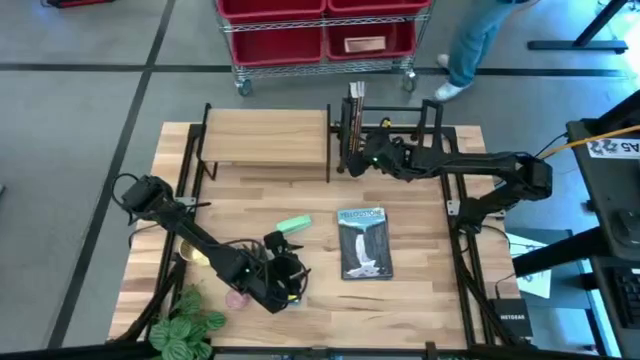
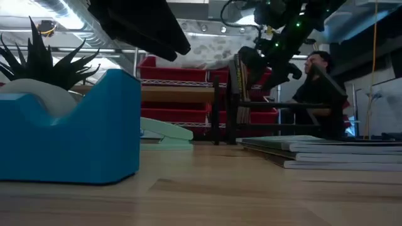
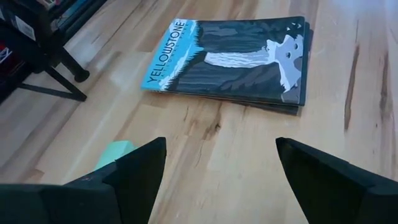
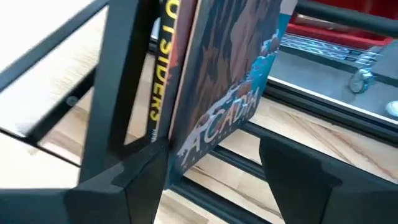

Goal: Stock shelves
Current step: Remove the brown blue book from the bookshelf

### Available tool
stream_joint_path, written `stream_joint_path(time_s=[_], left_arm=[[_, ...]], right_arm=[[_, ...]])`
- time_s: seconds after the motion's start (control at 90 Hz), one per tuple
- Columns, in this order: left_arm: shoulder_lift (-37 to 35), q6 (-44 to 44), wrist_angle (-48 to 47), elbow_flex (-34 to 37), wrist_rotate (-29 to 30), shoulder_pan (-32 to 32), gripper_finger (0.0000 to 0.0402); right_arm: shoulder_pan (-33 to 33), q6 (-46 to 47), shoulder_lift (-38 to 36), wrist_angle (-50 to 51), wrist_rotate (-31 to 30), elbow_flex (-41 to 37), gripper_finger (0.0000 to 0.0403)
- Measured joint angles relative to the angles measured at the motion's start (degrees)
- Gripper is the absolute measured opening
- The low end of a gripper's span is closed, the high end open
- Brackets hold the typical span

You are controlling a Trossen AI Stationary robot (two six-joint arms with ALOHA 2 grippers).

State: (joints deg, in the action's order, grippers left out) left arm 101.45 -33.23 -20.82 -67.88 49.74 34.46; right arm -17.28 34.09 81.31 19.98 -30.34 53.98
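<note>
Books stand in rack (image 1: 385, 135) at far right of tabletop (image 1: 420, 290); right gripper (image 4: 211, 162) beside Acadia book (image 4: 230, 93), jaws released. Best nudge it upright w/o tipping it. Left gripper (image 3: 217, 168), jaws released, near-left, facing Yellowstone stack (image 3: 236, 59).

We only get a slice of the Acadia book (image 4: 236, 93), its top cut off, and the blue tape dispenser (image 2: 69, 135) blocks the desk behind.
</note>
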Motion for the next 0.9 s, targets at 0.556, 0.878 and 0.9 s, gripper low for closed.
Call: stream_joint_path(time_s=[0.556, 0.878, 0.9], left_arm=[[-0.07, -0.02, 0.00, 0.00, 0.00, 0.00, 0.0297], [-0.07, -0.56, 0.00, 0.00, 0.00, 0.00, 0.0297], [-0.07, -0.57, 0.00, 0.00, 0.00, 0.00, 0.0297]], right_arm=[[-0.18, 0.36, -1.70, -0.59, 1.69, -0.02, 0.0236], [-1.46, 0.37, 0.08, -2.64, 2.18, -0.02, 0.0236], [-1.46, 0.37, 0.19, -2.81, 2.13, -0.02, 0.0236]])
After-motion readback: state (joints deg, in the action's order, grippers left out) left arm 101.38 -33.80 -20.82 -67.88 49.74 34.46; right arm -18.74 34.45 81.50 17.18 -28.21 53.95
